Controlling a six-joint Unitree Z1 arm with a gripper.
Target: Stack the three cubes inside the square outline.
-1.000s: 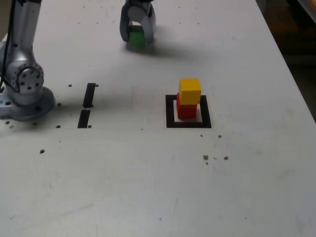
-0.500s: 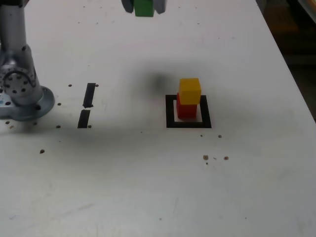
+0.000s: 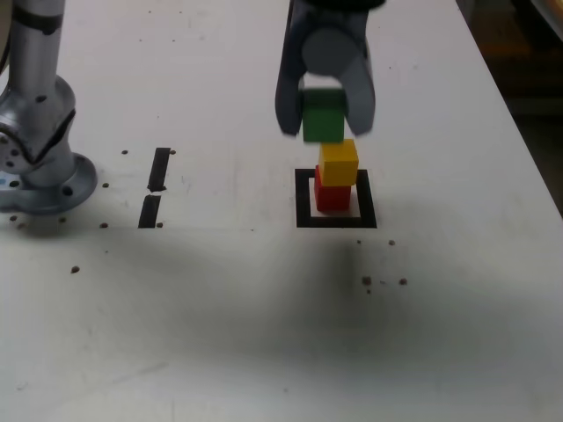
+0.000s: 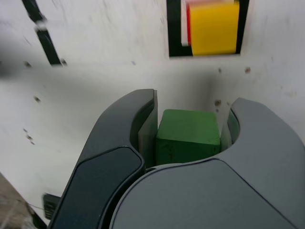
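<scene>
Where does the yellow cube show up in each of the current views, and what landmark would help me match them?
Exterior view: yellow cube, right of centre, on the red cube.
Wrist view: near the top edge, right of centre.
Shared landmark: black square outline.

Two short black strips (image 3: 159, 170) on white table (image 3: 229, 316).

We count three cubes: one green (image 3: 324, 115), one yellow (image 3: 339, 163), one red (image 3: 333, 195); one square outline (image 3: 303, 211); two black strips (image 3: 159, 169).
</scene>
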